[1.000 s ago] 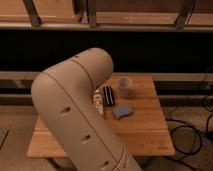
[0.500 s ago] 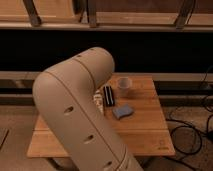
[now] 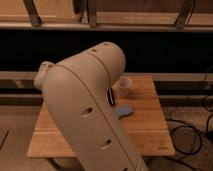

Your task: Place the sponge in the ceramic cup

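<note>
The sponge (image 3: 124, 111) is located flat on the wooden worktop (image 3: 150, 135), right of centre in the frame, just below the ceramic cup (image 3: 123, 87) and apart from it. The cup is set upright near the far edge of the worktop, and nothing is seen in its mouth. The centre and lower left of the frame are filled by the large pale link of the arm (image 3: 85, 110). The gripper cannot be made out with any certainty, so where it is, and whether it is apart or closed, cannot be told. Compared with half a second ago, the sponge and cup are found in the same places, while the arm link has shifted slightly towards the right of the frame, so that only a narrow strip of the black ridged object (image 3: 110, 96) is left exposed beside it. The sponge is therefore judged to be outside the cup, and the placement remains to be completed.
</note>
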Controlling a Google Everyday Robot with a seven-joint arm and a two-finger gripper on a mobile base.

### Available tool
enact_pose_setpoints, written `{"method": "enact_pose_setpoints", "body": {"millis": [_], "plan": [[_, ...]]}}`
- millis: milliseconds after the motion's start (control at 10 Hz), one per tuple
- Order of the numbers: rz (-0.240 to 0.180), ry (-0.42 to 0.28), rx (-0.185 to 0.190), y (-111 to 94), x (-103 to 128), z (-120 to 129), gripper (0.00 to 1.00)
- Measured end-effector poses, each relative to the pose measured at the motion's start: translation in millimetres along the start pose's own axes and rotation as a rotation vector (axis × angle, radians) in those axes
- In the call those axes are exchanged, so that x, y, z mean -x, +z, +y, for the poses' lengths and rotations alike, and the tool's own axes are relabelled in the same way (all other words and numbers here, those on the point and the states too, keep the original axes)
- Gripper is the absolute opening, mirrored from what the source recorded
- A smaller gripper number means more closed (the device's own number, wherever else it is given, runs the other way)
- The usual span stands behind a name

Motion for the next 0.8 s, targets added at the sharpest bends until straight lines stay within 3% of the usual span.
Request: {"method": "enact_pose_setpoints", "body": {"millis": [200,400,500,800], "plan": [[0.005,0.027,-0.003,-21.0,-12.6,5.0,0.80],[0.070,0.088,-0.023,-36.2,-48.2,10.3,0.80],[0.164,0.150,-0.047,-44.8,-89.6,15.2,0.80],[0.345,0.269,-0.074,-60.9,-161.1,36.5,0.80]]}}
